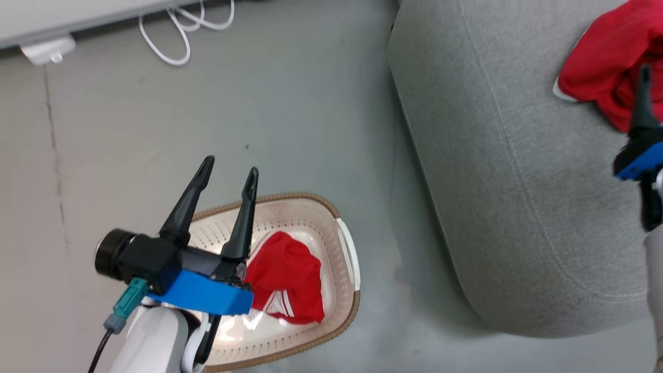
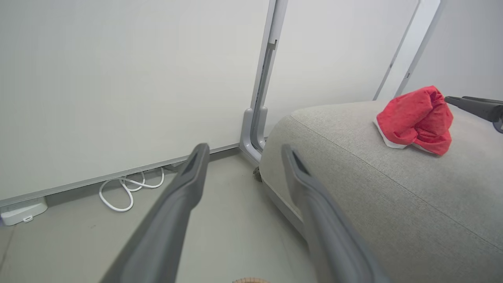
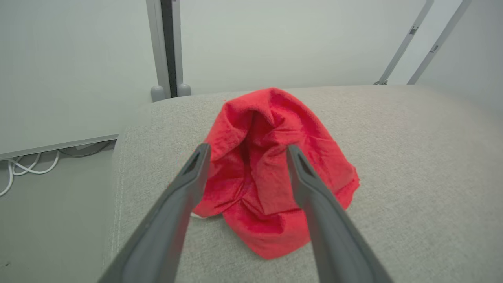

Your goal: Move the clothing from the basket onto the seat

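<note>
While basket (image 1: 334,259) holds one garment (image 1: 286,280), seat (image 1: 518,181) (another (image 1: 601,57)).

You see a grey floor (image 1: 290,103) with a thin crack (image 1: 53,145) at the frame's left, a looped white cable (image 1: 178,63) at the top, and pale wall panels (image 2: 118,78).

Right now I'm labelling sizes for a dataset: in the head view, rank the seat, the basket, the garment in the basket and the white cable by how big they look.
Largest to smallest:
1. seat
2. basket, though the left end effector hides part of it
3. garment in the basket
4. white cable, thin and farther off
</note>
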### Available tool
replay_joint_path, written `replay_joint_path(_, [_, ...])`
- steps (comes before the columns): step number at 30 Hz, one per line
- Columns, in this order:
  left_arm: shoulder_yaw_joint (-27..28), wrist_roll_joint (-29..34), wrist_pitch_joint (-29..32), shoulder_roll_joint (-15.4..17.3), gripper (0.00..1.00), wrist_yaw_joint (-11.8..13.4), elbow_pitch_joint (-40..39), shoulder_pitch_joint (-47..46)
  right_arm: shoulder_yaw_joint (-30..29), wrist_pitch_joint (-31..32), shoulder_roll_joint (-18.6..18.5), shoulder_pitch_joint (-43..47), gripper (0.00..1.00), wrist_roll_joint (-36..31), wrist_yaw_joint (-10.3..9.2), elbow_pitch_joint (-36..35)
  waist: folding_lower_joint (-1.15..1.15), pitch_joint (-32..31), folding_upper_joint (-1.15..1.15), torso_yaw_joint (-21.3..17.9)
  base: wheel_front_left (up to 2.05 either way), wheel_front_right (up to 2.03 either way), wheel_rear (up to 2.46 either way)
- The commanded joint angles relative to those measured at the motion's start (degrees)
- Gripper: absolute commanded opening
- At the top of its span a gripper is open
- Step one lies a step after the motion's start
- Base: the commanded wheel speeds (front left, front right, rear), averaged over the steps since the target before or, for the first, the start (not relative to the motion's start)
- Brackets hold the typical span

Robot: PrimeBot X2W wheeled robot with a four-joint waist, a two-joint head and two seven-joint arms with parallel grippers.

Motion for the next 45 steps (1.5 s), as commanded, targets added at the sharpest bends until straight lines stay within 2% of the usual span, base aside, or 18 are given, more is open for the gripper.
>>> replay_joint_path(1, [0.51,-0.10,-0.16,-0.27,1.00,-0.06,0.20,1.11,0.58,-0.26,0.44,1.70,1.00,0.56,0.01,-1.21,0.01,-4.10,0.00,0.04,0.00,0.00,0.00])
replay_joint_path(8, [4.26,-0.23,-0.15,-2.33,1.00,-0.07,1.40,5.94,7.62,-0.31,4.94,14.08,1.00,4.86,0.01,-13.87,0.01,-11.54,0.00,0.79,0.00,0.00,0.00])
replay_joint_path(17, [9.90,0.29,-0.15,-4.99,1.00,-0.07,2.57,12.73,11.17,-0.02,10.30,30.09,1.00,5.08,0.01,-30.41,0.01,-18.77,0.00,3.16,0.00,0.00,0.00])
replay_joint_path(24, [12.61,0.67,-0.15,-5.56,1.00,-0.07,3.37,15.31,14.20,0.99,12.36,38.26,1.00,5.36,0.02,-38.94,0.01,-20.91,0.00,5.53,0.00,0.00,0.00])
replay_joint_path(32, [14.70,1.07,-0.15,-5.36,1.00,-0.07,4.28,16.59,17.28,3.64,12.67,44.48,1.00,7.78,0.02,-44.46,0.01,-22.05,0.00,7.48,0.00,0.00,0.00])
replay_joint_path(45, [15.71,1.60,-0.15,-5.82,1.00,-0.07,4.95,17.06,19.04,4.57,12.68,47.10,1.00,10.99,0.02,-45.03,0.01,-22.54,0.00,10.09,0.00,0.00,0.00])
